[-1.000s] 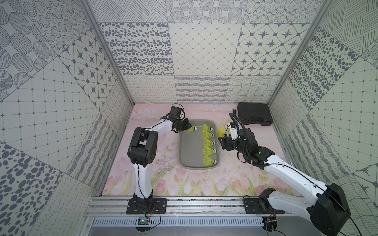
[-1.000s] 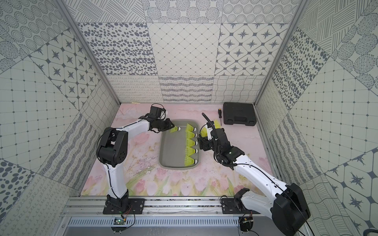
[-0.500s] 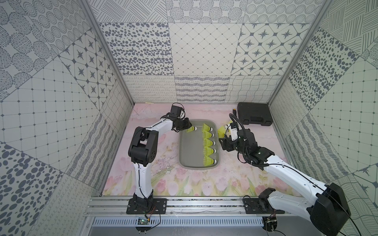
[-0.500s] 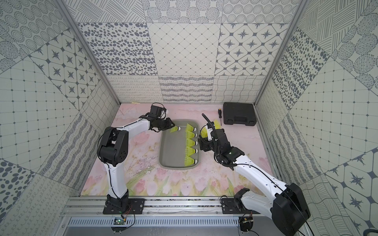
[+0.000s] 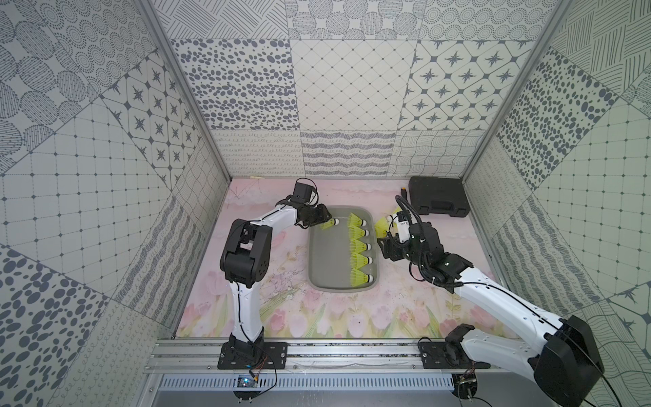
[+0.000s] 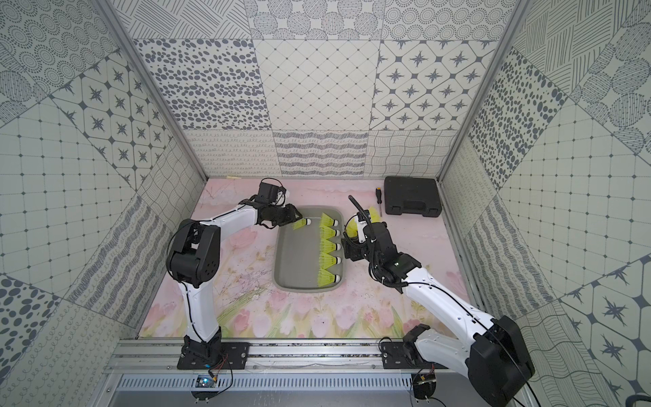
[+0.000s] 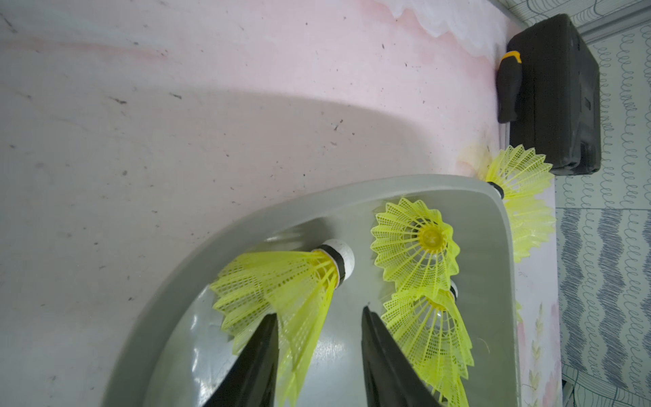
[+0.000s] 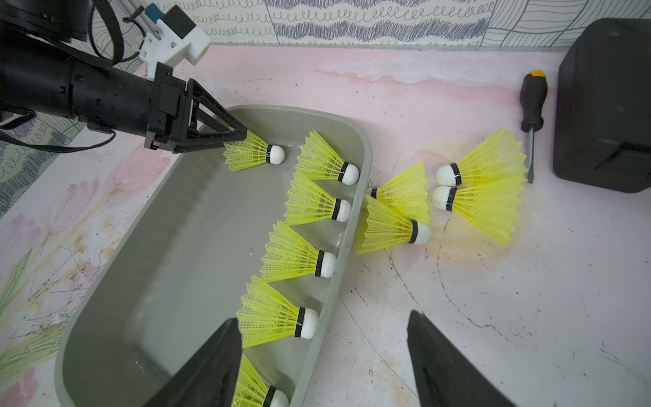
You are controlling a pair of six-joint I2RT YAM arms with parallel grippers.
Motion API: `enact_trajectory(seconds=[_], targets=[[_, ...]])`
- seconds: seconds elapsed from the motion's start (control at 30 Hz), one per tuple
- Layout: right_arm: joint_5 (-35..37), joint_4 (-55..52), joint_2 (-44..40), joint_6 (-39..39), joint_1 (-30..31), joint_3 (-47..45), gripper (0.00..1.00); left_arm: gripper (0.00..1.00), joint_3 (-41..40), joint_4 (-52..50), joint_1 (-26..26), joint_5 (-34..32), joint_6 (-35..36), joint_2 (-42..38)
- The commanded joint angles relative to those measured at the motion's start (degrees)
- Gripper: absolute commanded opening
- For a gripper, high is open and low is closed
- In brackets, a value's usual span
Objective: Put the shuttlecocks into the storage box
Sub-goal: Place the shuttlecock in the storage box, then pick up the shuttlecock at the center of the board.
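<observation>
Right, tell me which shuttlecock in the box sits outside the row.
The shuttlecock at the left claw, alone near the far end of the storage box. The other five lie side by side along one long wall.

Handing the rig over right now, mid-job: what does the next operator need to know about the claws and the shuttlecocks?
Left claw: open, over the far corner of the tray, with a shuttlecock lying in the tray at its tips.
Right claw: open and empty, above the tray wall on its own side.
Done: six are in the tray, counting that one and the row of five along that wall.
To do: four shuttlecocks lie on the mat just outside that wall, toward the black case. The right claw looks nearest.
</observation>
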Motion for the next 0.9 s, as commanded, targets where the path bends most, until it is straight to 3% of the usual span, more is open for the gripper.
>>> enact_trajectory(seconds=[0.0, 0.43, 0.87], targets=[[0.1, 1.3, 0.7, 1.1, -0.3, -0.5, 0.78, 0.44, -0.5, 0.3, 0.6, 0.2, 1.9, -1.7], [-2.7, -0.2, 2.7, 5.9, -3.1, 1.5, 0.78, 0.49, -4.0, -1.1, 0.6, -2.4, 3.2, -8.5], [-7.8, -3.1, 11.5, 11.0, -7.5, 6.5, 0.74, 0.50, -13.2, -6.4, 0.7, -6.3, 3.0, -27.0]])
